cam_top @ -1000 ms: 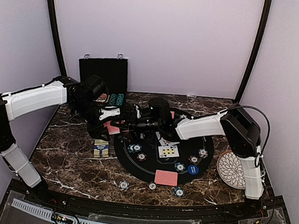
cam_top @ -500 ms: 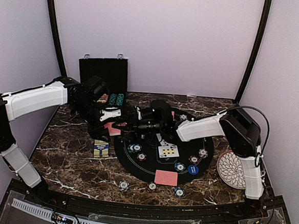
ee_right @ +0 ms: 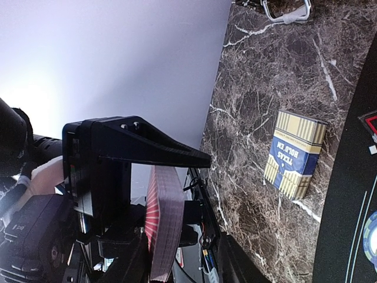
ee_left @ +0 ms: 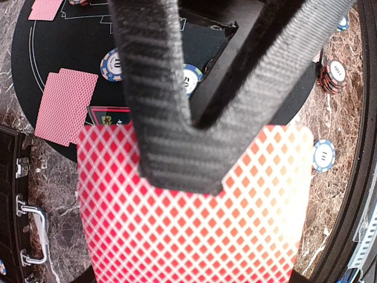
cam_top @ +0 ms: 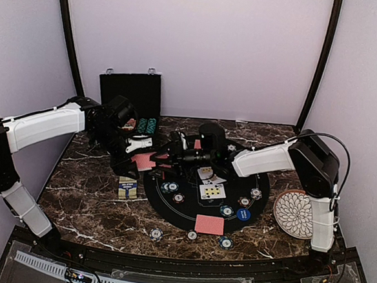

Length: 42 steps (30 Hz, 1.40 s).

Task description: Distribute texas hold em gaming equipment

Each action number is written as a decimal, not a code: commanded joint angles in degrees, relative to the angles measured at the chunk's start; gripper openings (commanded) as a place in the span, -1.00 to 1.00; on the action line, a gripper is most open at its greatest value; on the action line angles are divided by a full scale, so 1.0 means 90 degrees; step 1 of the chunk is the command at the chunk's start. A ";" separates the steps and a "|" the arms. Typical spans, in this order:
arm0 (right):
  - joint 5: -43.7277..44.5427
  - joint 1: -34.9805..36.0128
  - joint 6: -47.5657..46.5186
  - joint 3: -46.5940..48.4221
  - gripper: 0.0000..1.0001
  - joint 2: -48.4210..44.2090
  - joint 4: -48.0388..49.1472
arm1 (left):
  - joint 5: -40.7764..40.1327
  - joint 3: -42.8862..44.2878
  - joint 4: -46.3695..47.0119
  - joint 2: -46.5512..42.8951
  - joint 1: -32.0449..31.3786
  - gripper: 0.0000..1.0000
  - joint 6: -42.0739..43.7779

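L tool (cam_top: 134, 153) clenched on red card deck (ee_left: 194, 236), held above tabletop (cam_top: 87, 205). R tool (cam_top: 169, 157) just beside deck; not clenched; closing or not, can't tell.

Lighting: even, soft, diffuse; faint shadows are cast on the marble counter (cam_top: 87, 205). Left wrist: held red-backed cards (ee_left: 194, 236) rendered sharp, washed pale toward the right edge. Right wrist: wall (ee_right: 118, 53) overexposed; foreground dim.

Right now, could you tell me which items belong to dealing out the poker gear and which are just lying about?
Job: red-backed deck, face-down card, poker chips, blue marker disc.
Lying about: patterned plate, black case, card box.
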 commanded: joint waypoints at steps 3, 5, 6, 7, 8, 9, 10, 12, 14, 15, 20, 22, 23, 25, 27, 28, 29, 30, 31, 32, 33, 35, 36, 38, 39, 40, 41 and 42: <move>-0.0113 -0.0020 -0.0076 -0.0096 -0.27 -0.0325 -0.0028 | 0.0006 0.0110 -0.0027 -0.0174 0.0042 -1.00 0.0015; -0.0141 -0.0018 -0.0065 -0.0110 -0.30 -0.0327 -0.0020 | -0.0002 0.0101 -0.0017 -0.0178 0.0041 -1.00 0.0018; -0.0156 -0.0013 -0.0032 -0.0117 -0.32 -0.0326 0.0015 | -0.0012 0.0100 -0.0010 -0.0178 0.0043 -1.00 0.0013; -0.0169 -0.0009 0.0002 -0.0134 -0.35 -0.0328 0.0065 | -0.0008 0.0093 -0.0007 -0.0180 0.0037 -1.00 0.0017; -0.0185 -0.0008 0.0038 -0.0146 -0.38 -0.0326 0.0110 | -0.0008 0.0091 -0.0005 -0.0171 0.0041 -1.00 0.0018; -0.0204 0.0000 0.0068 -0.0151 -0.42 -0.0328 0.0146 | -0.0007 0.0090 -0.0010 -0.0169 0.0039 -1.00 0.0018; -0.0219 0.0010 0.0084 -0.0159 -0.46 -0.0334 0.0170 | -0.0013 0.0085 -0.0006 -0.0173 0.0042 -1.00 0.0018; -0.0248 0.0012 0.0127 -0.0178 -0.54 -0.0350 0.0210 | -0.0035 0.0069 -0.0001 -0.0183 0.0042 -1.00 0.0026; -0.0276 0.0021 0.0176 -0.0189 -0.62 -0.0361 0.0256 | -0.0060 0.0046 0.0008 -0.0186 0.0041 -1.00 0.0037; -0.0288 0.0021 0.0200 -0.0190 -0.66 -0.0367 0.0298 | -0.0072 0.0039 0.0017 -0.0187 0.0037 -1.00 0.0042; -0.0356 0.0012 0.0302 -0.0212 -0.87 -0.0391 0.0394 | -0.0101 -0.0005 0.0050 -0.0184 0.0036 -1.00 0.0040; -0.0369 0.0000 0.0343 -0.0254 -0.96 -0.0425 0.0454 | -0.0126 -0.0021 0.0054 -0.0185 0.0035 -1.00 0.0045; -0.0376 -0.0013 0.0371 -0.0284 -1.00 -0.0440 0.0489 | -0.0133 -0.0026 0.0049 -0.0187 0.0035 -1.00 0.0051; -0.0394 -0.0065 0.0451 -0.0363 -1.00 -0.0485 0.0607 | -0.0148 -0.0032 0.0046 -0.0195 0.0038 -1.00 0.0062; -0.0409 -0.0117 0.0578 -0.0483 -1.00 -0.0532 0.0804 | -0.0160 -0.0036 0.0058 -0.0185 0.0037 -1.00 0.0066; -0.0427 -0.0140 0.0649 -0.0535 -1.00 -0.0563 0.0916 | -0.0165 -0.0037 0.0056 -0.0186 0.0040 -1.00 0.0067; -0.0446 -0.0166 0.0719 -0.0595 -1.00 -0.0581 0.1022 | -0.0162 -0.0044 0.0055 -0.0187 0.0038 -1.00 0.0067; -0.0459 -0.0186 0.0751 -0.0641 -1.00 -0.0601 0.1085 | -0.0162 -0.0050 0.0059 -0.0192 0.0036 -1.00 0.0067; -0.0464 -0.0206 0.0768 -0.0692 -1.00 -0.0629 0.1111 | -0.0179 -0.0060 0.0063 -0.0191 0.0040 -1.00 0.0067; -0.0473 -0.0233 0.0772 -0.0748 -1.00 -0.0663 0.1110 | -0.0189 -0.0068 0.0063 -0.0194 0.0044 -1.00 0.0079; -0.0482 -0.0255 0.0775 -0.0816 -1.00 -0.0704 0.1109 | -0.0222 -0.0093 0.0069 -0.0194 0.0039 -1.00 0.0088; -0.0493 -0.0355 0.0771 -0.1011 -1.00 -0.0828 0.1119 | -0.0259 -0.0133 0.0073 -0.0203 0.0037 -1.00 0.0109; -0.0504 -0.0423 0.0753 -0.1119 -1.00 -0.0905 0.1106 | -0.0281 -0.0148 0.0074 -0.0210 0.0043 -1.00 0.0119; -0.0528 -0.0581 0.0697 -0.1389 -1.00 -0.1087 0.1065 | -0.0322 -0.0191 0.0086 -0.0223 0.0037 -1.00 0.0138; -0.0549 -0.0672 0.0674 -0.1517 -1.00 -0.1193 0.1039 | -0.0334 -0.0220 0.0096 -0.0233 0.0041 -1.00 0.0144; -0.0573 -0.0757 0.0629 -0.1643 -1.00 -0.1293 0.0991 | -0.0356 -0.0231 0.0106 -0.0235 0.0039 -1.00 0.0149; -0.0587 -0.0842 0.0562 -0.1758 -1.00 -0.1403 0.0886 | -0.0366 -0.0244 0.0109 -0.0236 0.0037 -1.00 0.0154; -0.0591 -0.0933 0.0455 -0.1876 -1.00 -0.1525 0.0738 | -0.0374 -0.0253 0.0107 -0.0236 0.0038 -1.00 0.0159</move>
